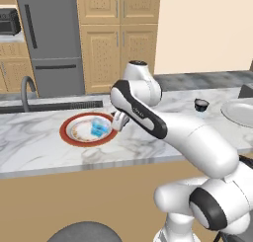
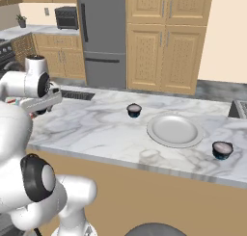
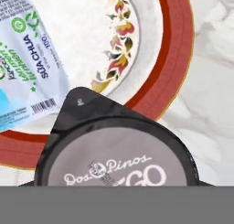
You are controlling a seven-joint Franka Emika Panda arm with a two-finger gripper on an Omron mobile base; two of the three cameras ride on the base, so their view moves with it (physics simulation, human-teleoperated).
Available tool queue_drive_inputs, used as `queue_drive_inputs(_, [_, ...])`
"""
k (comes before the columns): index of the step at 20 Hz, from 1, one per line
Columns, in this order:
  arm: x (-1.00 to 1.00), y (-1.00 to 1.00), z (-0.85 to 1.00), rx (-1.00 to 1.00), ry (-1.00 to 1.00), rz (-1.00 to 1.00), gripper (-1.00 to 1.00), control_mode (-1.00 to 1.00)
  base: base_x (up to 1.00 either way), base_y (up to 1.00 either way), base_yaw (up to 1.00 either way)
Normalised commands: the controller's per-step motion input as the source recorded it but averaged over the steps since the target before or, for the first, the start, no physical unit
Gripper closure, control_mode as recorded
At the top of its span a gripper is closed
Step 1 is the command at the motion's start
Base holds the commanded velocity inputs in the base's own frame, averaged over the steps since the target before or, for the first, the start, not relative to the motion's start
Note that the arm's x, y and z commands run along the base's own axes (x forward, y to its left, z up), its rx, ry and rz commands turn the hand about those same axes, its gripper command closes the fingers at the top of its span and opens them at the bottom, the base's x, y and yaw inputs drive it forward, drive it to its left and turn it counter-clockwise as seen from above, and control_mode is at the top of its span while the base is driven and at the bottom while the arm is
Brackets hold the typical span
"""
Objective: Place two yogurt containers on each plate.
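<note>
The red-rimmed plate lies on the marble counter, just in front of the sink's grey faucet. A pale blue yogurt container sits on this plate, toward its right side. The gripper hangs over the plate's right edge, right beside the blue container. In the hand view a dark yogurt tub with a grey lid sits directly under the hand, over the plate's red rim, next to the blue container's printed label — the fingertips themselves are hidden, so whether the hand is pinching this tub or merely poised above it cannot be told.

Well to the right of the red-rimmed plate, a plain pale plate rests on the same counter. One dark yogurt cup stands beyond its left edge, another just off its near right edge — neither is on it.
</note>
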Motion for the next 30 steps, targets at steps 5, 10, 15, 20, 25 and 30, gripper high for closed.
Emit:
queue_drive_inputs(5, [0.00, 0.05, 0.62, -0.08, 0.09, 0.00, 1.00, -1.00, 0.00, 0.00, 0.00])
queue_drive_inputs(10, [0.00, 0.18, 0.09, -0.12, 0.04, 0.00, 1.00, -1.00, 0.00, 0.00, 0.00])
queue_drive_inputs(15, [0.01, 0.53, -0.39, -0.10, 0.01, 0.00, 1.00, -1.00, 0.00, 0.00, 0.00])
queue_drive_inputs(20, [0.04, 0.41, -0.68, -0.01, 0.00, 0.00, 1.00, -1.00, 0.00, 0.00, 0.00])
queue_drive_inputs(25, [0.08, 0.01, -0.09, 0.00, 0.03, 0.00, 1.00, -1.00, 0.00, 0.00, 0.00])
queue_drive_inputs(30, [-0.12, -0.03, 0.03, 0.01, 0.03, 0.00, 1.00, -1.00, 0.00, 0.00, 0.00])
